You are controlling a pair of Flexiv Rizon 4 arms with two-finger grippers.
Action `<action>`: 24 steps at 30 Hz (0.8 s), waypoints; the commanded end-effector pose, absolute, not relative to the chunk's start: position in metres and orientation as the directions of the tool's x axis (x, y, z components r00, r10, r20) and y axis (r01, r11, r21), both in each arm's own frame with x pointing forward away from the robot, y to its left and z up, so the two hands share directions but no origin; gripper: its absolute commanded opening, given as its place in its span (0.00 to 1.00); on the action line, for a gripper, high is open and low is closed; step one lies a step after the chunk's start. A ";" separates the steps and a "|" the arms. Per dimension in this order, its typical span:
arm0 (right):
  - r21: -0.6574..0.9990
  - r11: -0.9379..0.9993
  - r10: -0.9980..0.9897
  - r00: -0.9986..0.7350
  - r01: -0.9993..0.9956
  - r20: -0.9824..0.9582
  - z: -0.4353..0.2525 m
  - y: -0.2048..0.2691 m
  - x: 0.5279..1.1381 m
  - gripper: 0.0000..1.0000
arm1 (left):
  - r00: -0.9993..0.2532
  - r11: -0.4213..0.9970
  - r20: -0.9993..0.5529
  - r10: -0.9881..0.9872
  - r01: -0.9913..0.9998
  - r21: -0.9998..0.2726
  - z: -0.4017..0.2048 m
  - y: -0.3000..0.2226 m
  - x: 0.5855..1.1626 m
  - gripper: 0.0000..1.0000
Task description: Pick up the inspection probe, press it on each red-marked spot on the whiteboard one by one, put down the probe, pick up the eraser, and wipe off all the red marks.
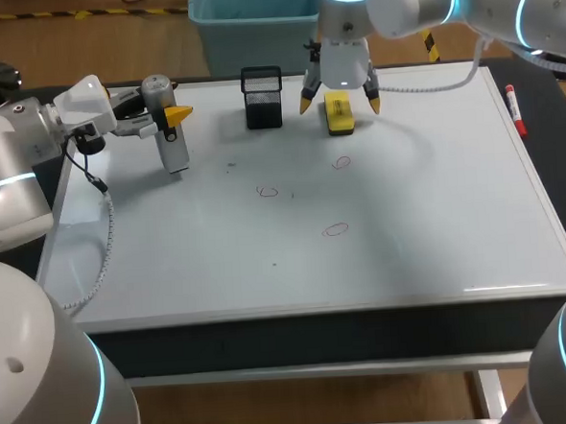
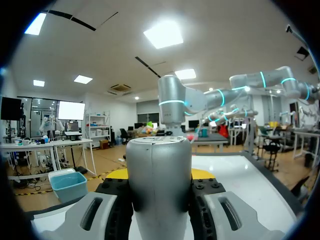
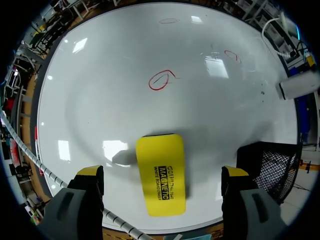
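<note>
Between the fingers of the left gripper [image 2: 159, 176] the inspection probe [image 2: 159, 195] is clamped from both sides, a hold that I judge is meant to keep the grey body steady for pressing. Its long axis stands close to upright, with the lower end pointing down at the far left part of the whiteboard [image 1: 437, 212]; whether that end touches the surface I cannot tell.

At the far middle of the board the right gripper [image 3: 163, 172] hangs spread wide, one yellow tip on each side of the eraser [image 3: 161, 187] and neither touching it. The eraser lies flat with its long axis running near to far, so the fingers would close across its narrow width, which looks like a set-up for grasping it. A black mesh holder [image 1: 262, 98] stands just left of the eraser; three red marks [image 1: 335, 230] lie nearer, not yet wiped.
</note>
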State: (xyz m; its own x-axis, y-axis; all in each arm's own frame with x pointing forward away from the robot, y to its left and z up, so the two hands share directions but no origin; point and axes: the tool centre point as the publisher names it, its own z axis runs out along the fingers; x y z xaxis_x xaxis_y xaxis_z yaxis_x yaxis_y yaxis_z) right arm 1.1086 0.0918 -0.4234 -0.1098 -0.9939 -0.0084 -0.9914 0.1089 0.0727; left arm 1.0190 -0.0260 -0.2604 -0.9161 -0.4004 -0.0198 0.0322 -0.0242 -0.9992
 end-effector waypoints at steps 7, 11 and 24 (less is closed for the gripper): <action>0.071 0.112 -0.994 -0.112 -0.991 0.009 -0.429 0.092 1.116 0.89 | -0.916 -0.026 -0.021 -0.401 0.034 -0.999 -0.260 -0.026 1.019 0.00; 0.069 0.117 -0.993 -0.116 -0.991 0.012 -0.429 0.091 1.118 0.62 | -0.916 -0.026 -0.021 -0.401 0.034 -0.999 -0.260 -0.026 1.019 0.00; 0.053 0.141 -0.990 -0.140 -0.989 0.022 -0.428 0.086 1.119 0.00 | -0.916 -0.026 -0.021 -0.401 0.034 -0.999 -0.260 -0.026 1.019 0.00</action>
State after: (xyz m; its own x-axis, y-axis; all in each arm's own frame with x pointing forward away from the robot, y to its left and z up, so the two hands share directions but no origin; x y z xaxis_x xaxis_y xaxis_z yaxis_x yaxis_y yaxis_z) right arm 1.1185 0.0874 -0.4298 -0.1404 -0.9900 0.0163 -0.9885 0.1411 0.0541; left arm 1.0190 -0.0260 -0.2604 -0.9161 -0.4004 -0.0198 0.0322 -0.0242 -0.9992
